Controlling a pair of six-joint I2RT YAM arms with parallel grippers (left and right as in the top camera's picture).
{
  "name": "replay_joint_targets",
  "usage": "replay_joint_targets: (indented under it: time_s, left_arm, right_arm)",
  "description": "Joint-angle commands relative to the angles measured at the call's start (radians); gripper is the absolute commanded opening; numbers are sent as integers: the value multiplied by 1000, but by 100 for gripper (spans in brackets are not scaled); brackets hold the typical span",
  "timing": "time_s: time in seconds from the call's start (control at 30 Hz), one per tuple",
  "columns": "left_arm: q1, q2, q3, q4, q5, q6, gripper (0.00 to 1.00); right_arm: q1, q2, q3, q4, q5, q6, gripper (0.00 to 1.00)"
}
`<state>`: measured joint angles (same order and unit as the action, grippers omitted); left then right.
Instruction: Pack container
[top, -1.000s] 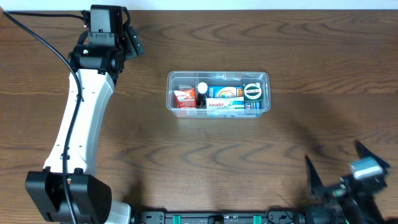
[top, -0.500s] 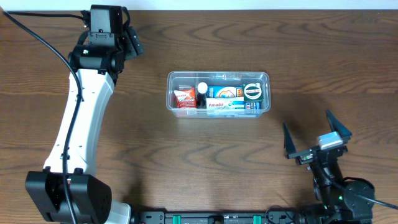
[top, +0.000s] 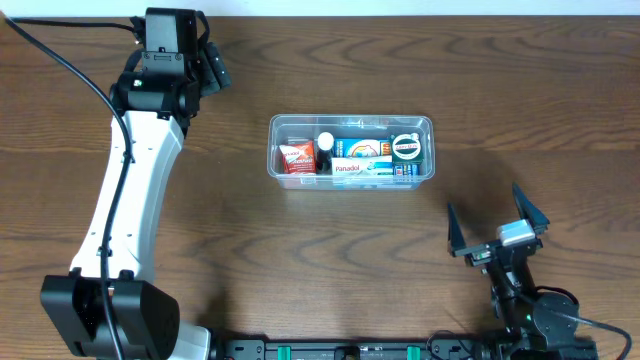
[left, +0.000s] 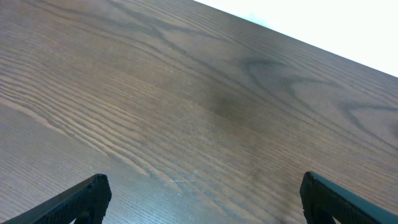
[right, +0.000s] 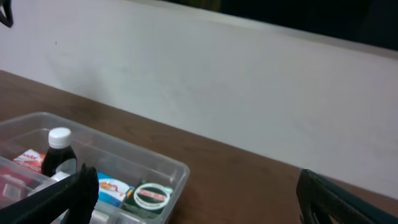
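The clear container (top: 352, 119), sitting mid-table toward the far edge, already holds a Panadol box (top: 348, 170), bottle (top: 325, 150) and green box (top: 406, 147), while left gripper (left: 205, 199) and right gripper (top: 483, 200) both gape empty, so packing looks finished and I'd guess only parking the arms remains.

One container (top: 350, 119) is in view. In it are one red packet (top: 297, 157), one white-capped bottle (top: 325, 150), one Panadol box (top: 358, 171) and one green box (top: 405, 147).

Wooden table (top: 300, 240); clear container (top: 350, 123) resting centre.
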<state>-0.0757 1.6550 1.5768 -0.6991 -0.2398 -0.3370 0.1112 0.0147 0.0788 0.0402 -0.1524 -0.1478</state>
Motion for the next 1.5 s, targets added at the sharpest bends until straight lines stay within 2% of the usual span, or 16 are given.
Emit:
replay_joint_targets:
  time_s: [0.0,0.23,0.47,1.47]
  left_arm:
    - [3,0,5,0,-12,-2,98]
    - [3,0,5,0,-12,-2,98]
    - [3,0,5,0,-12,-2,98]
    - [3,0,5,0,-12,-2,98]
  right_arm:
    - [6,-10,-29,1,34,28,99]
    - [6,-10,-74,-4,59,27,99]
    - [6,-10,-73,-111,93,26,99]
    - [6,-9,-73,-110,96,1,99]
